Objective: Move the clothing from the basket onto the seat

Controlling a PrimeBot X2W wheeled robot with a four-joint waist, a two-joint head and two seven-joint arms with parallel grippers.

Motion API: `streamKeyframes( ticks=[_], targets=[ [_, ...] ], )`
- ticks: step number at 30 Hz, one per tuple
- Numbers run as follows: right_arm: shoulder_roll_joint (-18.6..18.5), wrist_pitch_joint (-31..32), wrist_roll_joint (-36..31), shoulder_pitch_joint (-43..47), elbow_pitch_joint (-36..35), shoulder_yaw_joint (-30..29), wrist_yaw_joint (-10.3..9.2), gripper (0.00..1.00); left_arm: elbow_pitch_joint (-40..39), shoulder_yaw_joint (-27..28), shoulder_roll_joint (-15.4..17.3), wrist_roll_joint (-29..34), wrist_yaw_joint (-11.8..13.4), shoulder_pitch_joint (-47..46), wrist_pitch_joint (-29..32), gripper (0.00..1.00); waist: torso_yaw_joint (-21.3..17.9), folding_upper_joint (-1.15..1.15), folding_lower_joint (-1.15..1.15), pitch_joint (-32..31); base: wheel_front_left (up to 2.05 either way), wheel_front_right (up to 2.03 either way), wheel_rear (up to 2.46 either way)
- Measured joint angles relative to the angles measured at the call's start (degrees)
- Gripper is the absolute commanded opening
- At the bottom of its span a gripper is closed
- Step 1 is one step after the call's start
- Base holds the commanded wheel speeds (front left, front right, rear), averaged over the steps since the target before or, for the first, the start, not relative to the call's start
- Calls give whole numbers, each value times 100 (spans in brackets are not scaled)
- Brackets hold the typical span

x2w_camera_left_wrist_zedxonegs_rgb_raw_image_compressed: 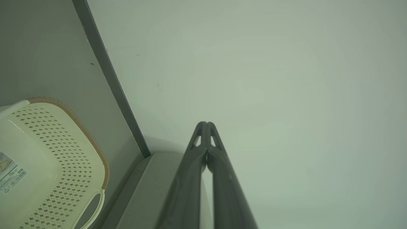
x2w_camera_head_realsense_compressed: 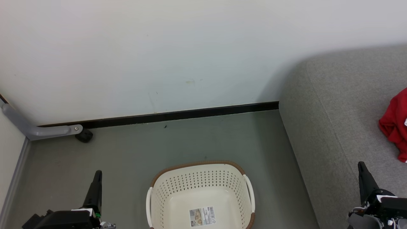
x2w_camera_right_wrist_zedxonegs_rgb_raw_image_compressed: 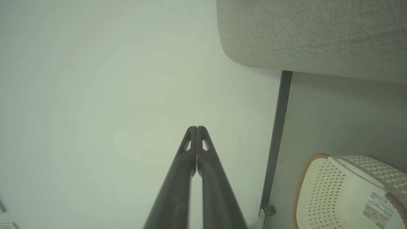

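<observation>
Lying in a crumpled red heap on the seat (x2w_camera_head_realsense_compressed: 337, 105), the clothing (x2w_camera_head_realsense_compressed: 396, 127) sits at the far right of the head view, partly cut off by the picture's edge. What shows of it runs roughly away from the robot. It lies ahead of the right gripper (x2w_camera_head_realsense_compressed: 361, 166) and a little to its right, near it but not touching. That gripper's two dark fingers are pressed together on nothing, hanging above the cushion's front part.

The basket (x2w_camera_head_realsense_compressed: 197, 183) stands on the grey floor (x2w_camera_head_realsense_compressed: 127, 159) between the arms, just beside the seat's flank. What shows of its inside holds no fabric, only the paper label (x2w_camera_head_realsense_compressed: 202, 217); its near end is out of view.

The left gripper (x2w_camera_head_realsense_compressed: 98, 174) is likewise closed and empty, well apart from the clothing, across the basket. Any further handling of the garment would fall to the right arm; the transfer looks finished.
</observation>
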Motion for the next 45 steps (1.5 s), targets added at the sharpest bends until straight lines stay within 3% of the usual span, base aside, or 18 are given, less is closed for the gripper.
streamKeyframes(
  ticks=[45],
  targets=[
    [0,0,1,0,-1,0,0,0,-13,0,-1,0,0,0,0,0,0,0,0,0,0,0,0]
  ],
)
